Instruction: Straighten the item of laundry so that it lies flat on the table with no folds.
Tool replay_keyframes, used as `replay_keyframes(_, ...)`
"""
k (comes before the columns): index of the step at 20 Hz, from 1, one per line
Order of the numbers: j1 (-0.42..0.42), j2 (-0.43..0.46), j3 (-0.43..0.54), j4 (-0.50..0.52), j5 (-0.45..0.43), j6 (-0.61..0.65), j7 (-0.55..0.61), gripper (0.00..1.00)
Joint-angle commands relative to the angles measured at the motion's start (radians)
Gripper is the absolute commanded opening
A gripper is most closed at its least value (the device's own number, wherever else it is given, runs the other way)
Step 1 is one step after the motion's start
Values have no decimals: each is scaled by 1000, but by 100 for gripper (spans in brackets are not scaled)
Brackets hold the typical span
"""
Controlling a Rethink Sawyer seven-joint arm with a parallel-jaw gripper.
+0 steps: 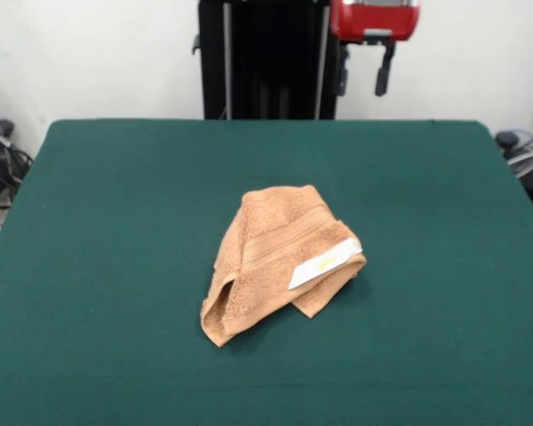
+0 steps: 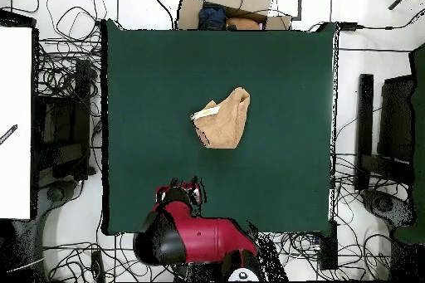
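The orange-tan towel [image 1: 280,262] lies crumpled and folded over itself near the middle of the dark green table [image 1: 115,222]. A woven band runs across its top layer, and a white tag with yellow print [image 1: 324,263] sticks out on its right side. In the overhead view the towel [image 2: 224,119] sits at the centre of the table [image 2: 149,72], with the tag [image 2: 206,113] at its left. My gripper [image 1: 363,89] is drawn back, hanging high over the table's far edge, well clear of the towel. Its fingers stand apart and hold nothing. It also shows in the overhead view [image 2: 188,187].
The black pedestal [image 1: 266,58] stands behind the far edge. Cables and black equipment [image 2: 365,130] surround the table on the floor. A cardboard box [image 2: 236,2] sits beyond the edge opposite the robot. A white surface [image 2: 15,122] flanks one side.
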Motion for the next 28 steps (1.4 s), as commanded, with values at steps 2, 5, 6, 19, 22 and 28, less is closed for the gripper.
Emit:
replay_keyframes(2,14,72,-2,8,-94,-55,119,100)
replay_keyframes(5,25,89,-15,-5,-110,-68,123,100)
replay_keyframes(6,12,87,-6,-7,-119,-65,121,100)
replay_keyframes(19,-66,90,13,-16,-211,-96,121,100)
replay_keyframes(22,-90,44,-4,46,-263,-127,127,100)
replay_keyframes(28,-223,-177,123,190,-310,-19,136,100)
